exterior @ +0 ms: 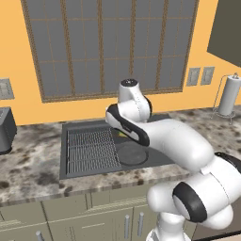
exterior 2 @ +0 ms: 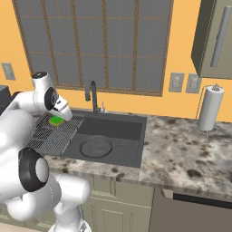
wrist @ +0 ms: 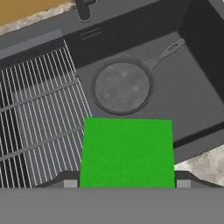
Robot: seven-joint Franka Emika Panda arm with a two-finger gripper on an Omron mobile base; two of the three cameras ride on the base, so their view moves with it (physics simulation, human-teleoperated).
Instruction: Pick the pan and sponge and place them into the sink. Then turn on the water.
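Hand view: your claw (wrist: 127,186) is clamped on the green sponge (wrist: 127,151). Below it lies the sink (wrist: 192,87), pan (wrist: 121,86) just ahead.

This is a home kitchen. A speckled stone bench (exterior 2: 181,149) holds a dark recessed sink (exterior 2: 131,149) with a faucet (exterior 2: 93,97) under a large gridded window (exterior 2: 95,41). Cabinets (exterior: 89,216) run below, a wall cupboard (exterior 2: 213,38) hangs above, a paper towel roll (exterior 2: 210,108) stands upright, and what may be a toaster (exterior: 5,129) sits at the left edge.
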